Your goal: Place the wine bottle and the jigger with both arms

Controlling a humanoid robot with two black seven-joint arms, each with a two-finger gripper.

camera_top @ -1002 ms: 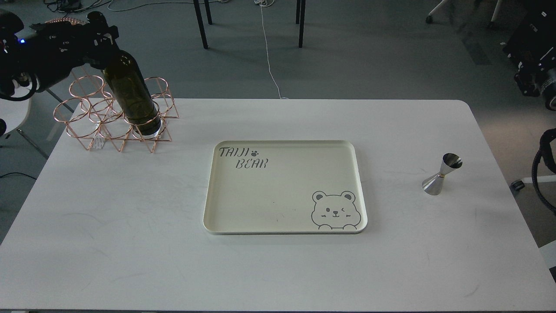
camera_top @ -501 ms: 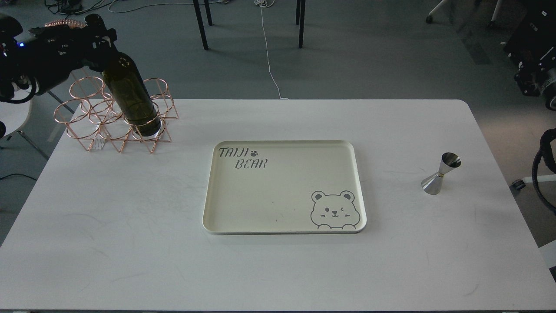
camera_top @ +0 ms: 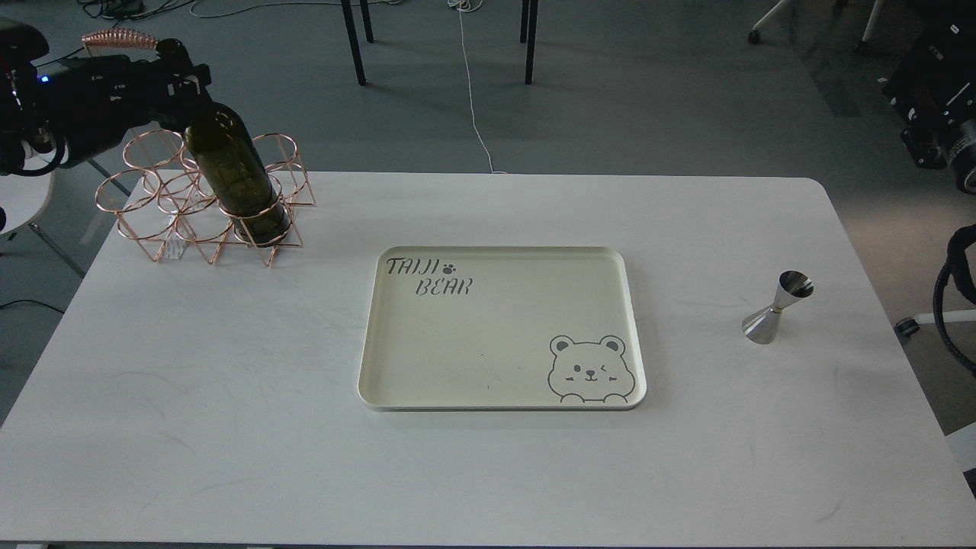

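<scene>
The dark olive-green wine bottle (camera_top: pixel 236 179) stands tilted in the front right ring of a copper wire rack (camera_top: pixel 145 202) at the table's far left corner. My left gripper (camera_top: pixel 180 76) is closed around the bottle's neck, which it hides. The steel jigger (camera_top: pixel 776 308) stands upright on the table at the right, with nothing touching it. Of my right arm the black gripper shows at the top right corner, with a black cable sleeve (camera_top: pixel 953 305) below it at the right edge.
A cream tray (camera_top: pixel 503 251) printed with "TAIJI BEAR" and a bear lies in the middle of the white table (camera_top: pixel 191 396). Chair legs and a white cable are on the floor beyond the table.
The bottle has sunk lower into the rack ring, and my left gripper has come down a little with it. The jigger and tray have not moved.
</scene>
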